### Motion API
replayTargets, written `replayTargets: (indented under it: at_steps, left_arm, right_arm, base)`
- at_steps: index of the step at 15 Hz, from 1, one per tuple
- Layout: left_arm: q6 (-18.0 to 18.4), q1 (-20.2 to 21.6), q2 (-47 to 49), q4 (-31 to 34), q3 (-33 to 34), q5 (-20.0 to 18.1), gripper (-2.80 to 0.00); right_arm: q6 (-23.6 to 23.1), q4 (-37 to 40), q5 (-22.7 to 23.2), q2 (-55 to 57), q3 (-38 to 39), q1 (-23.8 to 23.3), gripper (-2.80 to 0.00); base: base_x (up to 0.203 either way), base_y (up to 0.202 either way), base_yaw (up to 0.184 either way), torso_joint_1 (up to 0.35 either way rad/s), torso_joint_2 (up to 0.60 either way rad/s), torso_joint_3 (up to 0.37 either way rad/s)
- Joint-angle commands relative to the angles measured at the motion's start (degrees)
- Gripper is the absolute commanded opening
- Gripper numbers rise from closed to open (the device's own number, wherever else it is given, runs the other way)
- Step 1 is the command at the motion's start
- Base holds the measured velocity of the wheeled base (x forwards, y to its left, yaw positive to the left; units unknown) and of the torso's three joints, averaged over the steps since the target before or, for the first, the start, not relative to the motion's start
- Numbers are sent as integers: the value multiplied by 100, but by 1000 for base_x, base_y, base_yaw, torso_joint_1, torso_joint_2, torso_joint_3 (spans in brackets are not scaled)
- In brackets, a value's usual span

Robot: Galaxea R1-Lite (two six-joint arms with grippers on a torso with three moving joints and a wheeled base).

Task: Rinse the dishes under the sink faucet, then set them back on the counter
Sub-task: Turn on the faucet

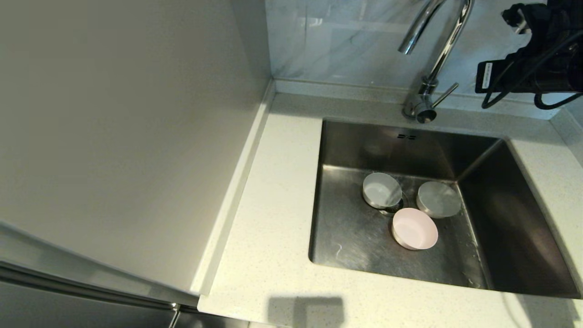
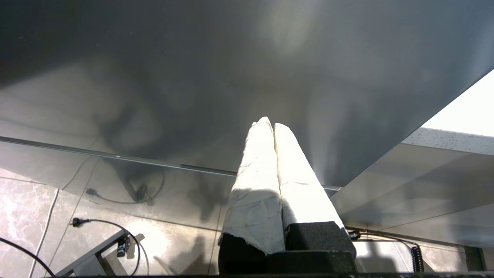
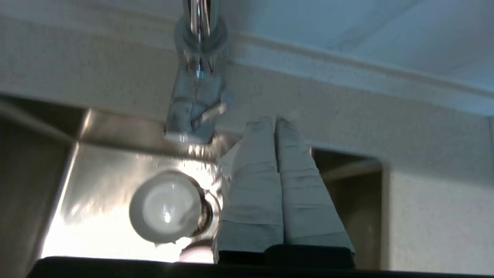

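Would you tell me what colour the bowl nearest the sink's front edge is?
Pale pink; the bowl shows best in the head view.

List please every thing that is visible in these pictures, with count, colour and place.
bowls: three; two greyish-white, one pale pink; on the sink floor around the drain
sink: one, brushed steel, set into the counter
faucet: one, chrome, behind the sink, spout over the basin
counter: one, off-white speckled, around the sink
wall tile: grey marbled, behind the faucet
panel: one, pale grey, left of the counter
cables: dark, on the floor, left wrist view
left hand: shut, parked beside the panel
right hand: shut, empty, raised near the faucet
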Motion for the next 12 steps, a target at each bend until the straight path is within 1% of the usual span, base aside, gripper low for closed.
replayTargets:
  at_steps: [1, 9, 12]
  left_arm:
    - [-7, 1, -18, 1, 0, 5, -280]
    - [-7, 1, -18, 1, 0, 5, -280]
    - [-7, 1, -25, 1, 0, 5, -280]
  right_arm:
    - [-14, -163, -1, 248, -103, 17, -280]
    - [44, -470, 100, 373, -110, 176, -280]
    - [248, -542, 109, 395, -110, 264, -280]
  base:
    - [0, 0, 0, 0, 0, 0]
    - [0, 0, 0, 0, 0, 0]
    - [0, 0, 0, 0, 0, 0]
